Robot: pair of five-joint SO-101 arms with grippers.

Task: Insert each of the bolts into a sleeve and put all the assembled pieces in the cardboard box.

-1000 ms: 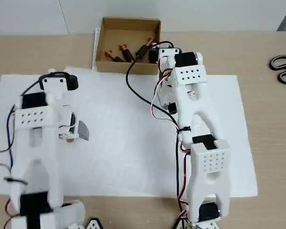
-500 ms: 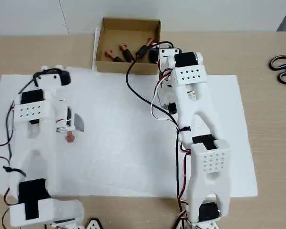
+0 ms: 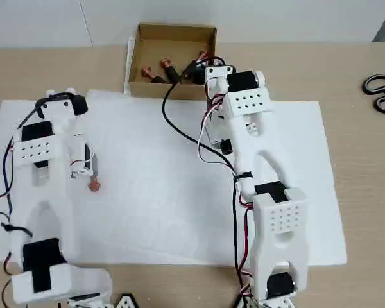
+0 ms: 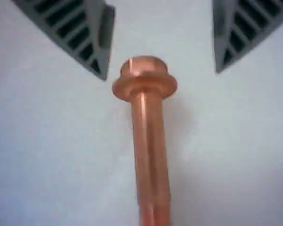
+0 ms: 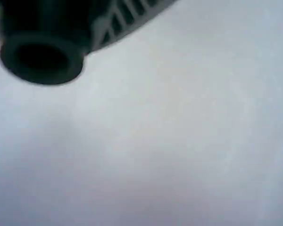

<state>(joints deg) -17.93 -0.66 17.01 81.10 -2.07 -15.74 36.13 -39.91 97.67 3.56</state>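
A copper bolt (image 4: 145,141) lies on the white sheet (image 3: 167,192), its head between the two grey fingers of my left gripper (image 4: 160,68), which is open around it without touching. From above, the bolt (image 3: 94,186) sits just beside the left gripper (image 3: 90,168). My right gripper (image 5: 52,23) is shut on a black sleeve (image 5: 40,59), whose open bore faces the camera just above the sheet. In the high view the sleeve (image 3: 226,146) hangs under the right arm. The cardboard box (image 3: 136,61) stands at the back.
Several assembled copper-and-black pieces (image 3: 163,70) lie in the box. Scissors (image 3: 382,90) rest on the wooden table at the far right. The right arm's black cable (image 3: 179,122) loops over the sheet near the box.
The left arm has drawn back toward the left, and its gripper now stands over the bolt. The right arm has shifted slightly left with the sleeve.
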